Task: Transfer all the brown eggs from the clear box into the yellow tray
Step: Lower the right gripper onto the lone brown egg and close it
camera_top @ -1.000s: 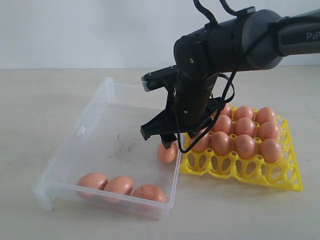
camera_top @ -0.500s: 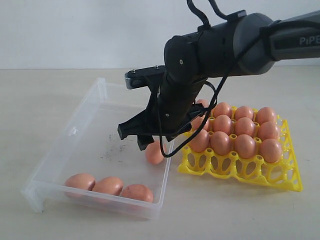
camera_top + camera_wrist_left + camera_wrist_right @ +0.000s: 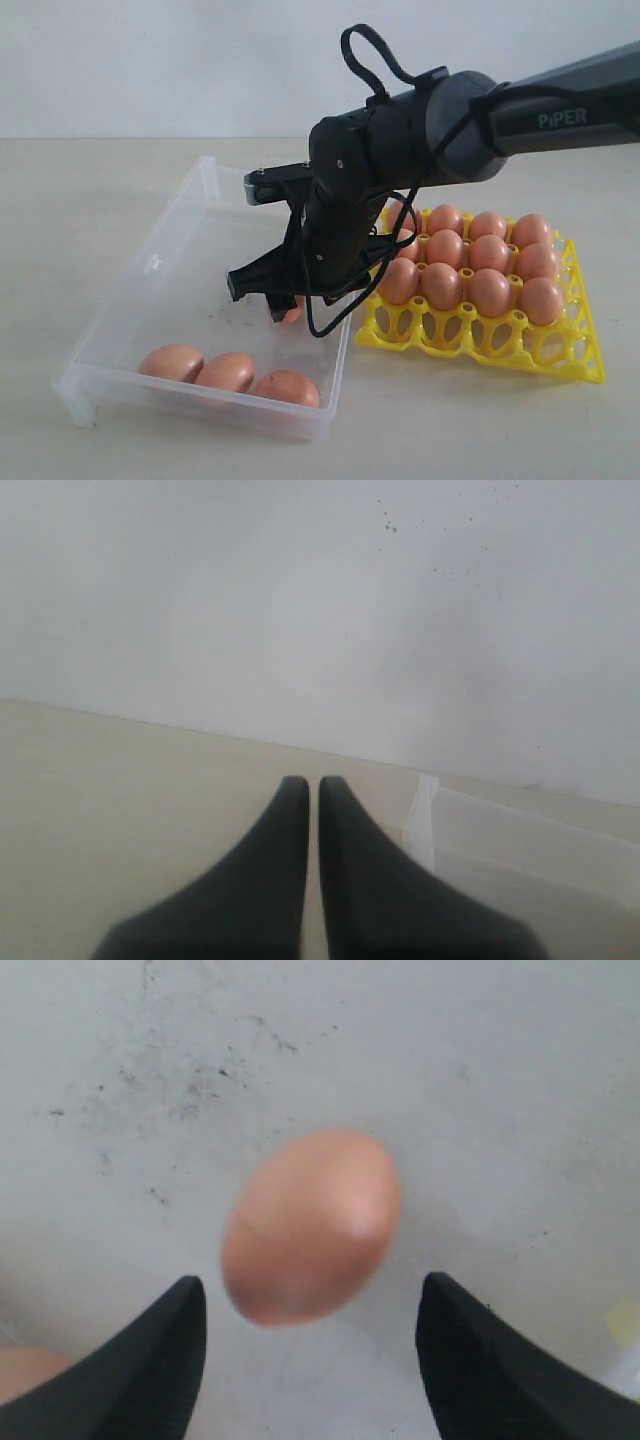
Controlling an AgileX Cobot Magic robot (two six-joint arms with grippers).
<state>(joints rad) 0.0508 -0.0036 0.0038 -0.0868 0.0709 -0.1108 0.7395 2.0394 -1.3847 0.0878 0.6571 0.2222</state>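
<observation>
Pick-up step: right jaws hang part open, empty, over a brown egg (image 3: pixel 310 1225) in the clear box (image 3: pixel 190 300) — next, lower and close gently; left jaws shut, idle.

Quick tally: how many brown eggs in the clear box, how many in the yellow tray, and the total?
Brown eggs in the clear box: 4 (three by the near wall, one mid-floor)
Brown eggs in the yellow tray: 12 (two partly behind the arm)
Total: 16 eggs
</observation>
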